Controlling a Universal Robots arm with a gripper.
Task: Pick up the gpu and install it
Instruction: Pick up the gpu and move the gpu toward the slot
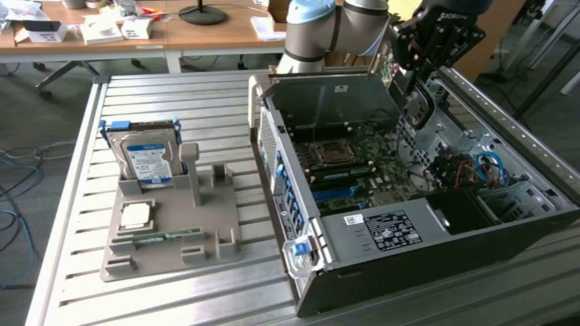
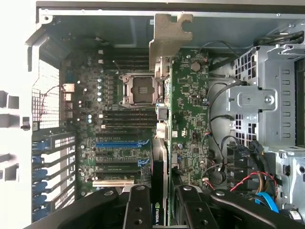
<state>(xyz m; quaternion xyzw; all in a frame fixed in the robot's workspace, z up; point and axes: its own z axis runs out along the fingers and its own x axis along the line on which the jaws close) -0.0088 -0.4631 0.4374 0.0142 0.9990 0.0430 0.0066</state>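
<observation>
The gripper [image 2: 161, 192] is clamped on the gpu [image 2: 161, 167]. Its two black fingers [image 2: 138, 205] press the card's flat faces from either side, with the card edge-on between them. The card's long axis runs sideways across the fingers. The silver bracket [image 2: 169, 40] is at the far end, pointing away from the gripper and toward the wall of the open computer case [image 1: 381, 272]. A small green logo shows on the dark edge near the grip.

In the exterior view the arm holds the card in the air over the far end of the case, towards that view's right. The card is above the motherboard [image 2: 119, 157] and not seated in it. In the wrist view it lies parallel to the CPU socket [image 2: 141, 89] and crosswise to the blue expansion slots [image 2: 121, 143].

On the slatted metal table [image 1: 181, 95], at the exterior view's left, a gray holder [image 1: 172, 255] stands well apart from the case. It carries an upright hard drive [image 1: 149, 159] (blue-and-white label), a square processor [image 1: 136, 215] and a green memory stick [image 1: 168, 236].
</observation>
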